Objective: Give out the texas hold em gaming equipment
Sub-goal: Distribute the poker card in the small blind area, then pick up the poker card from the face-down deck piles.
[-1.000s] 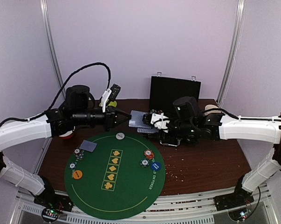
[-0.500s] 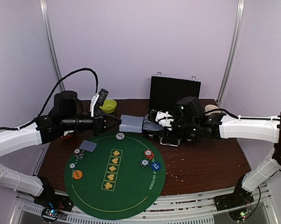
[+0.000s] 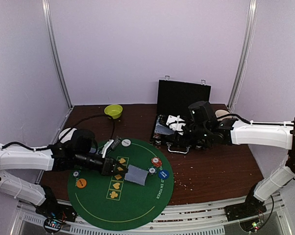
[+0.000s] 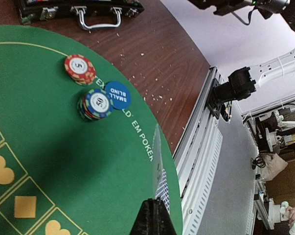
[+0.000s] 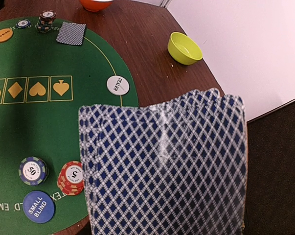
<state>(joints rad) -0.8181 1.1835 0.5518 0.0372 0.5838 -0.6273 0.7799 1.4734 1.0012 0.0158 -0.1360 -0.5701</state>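
My left gripper (image 3: 114, 169) is shut on one grey-blue-backed playing card (image 3: 136, 175) and holds it low over the middle right of the green poker mat (image 3: 120, 200). In the left wrist view the card (image 4: 157, 161) shows edge-on between the closed fingertips (image 4: 154, 213). My right gripper (image 3: 170, 125) is shut on the fanned deck (image 5: 164, 166) in front of the black case; the deck hides its fingers. On the mat lie a red chip stack (image 3: 156, 161), a blue-green stack (image 3: 151, 170), the blue small-blind disc (image 3: 162, 174), the white dealer disc (image 3: 126, 142), the orange disc (image 3: 81, 183) and one dealt card (image 5: 70, 33).
An open black case (image 3: 183, 98) stands at the back behind the right gripper. A lime-green bowl (image 3: 113, 110) sits at the back left. A pale bowl is partly hidden behind the right arm. An orange bowl (image 5: 96, 4) lies off the mat's left side.
My left gripper pulled one card off the deck and carried it back down and over the mat's middle. The right gripper stayed near the case with the deck.
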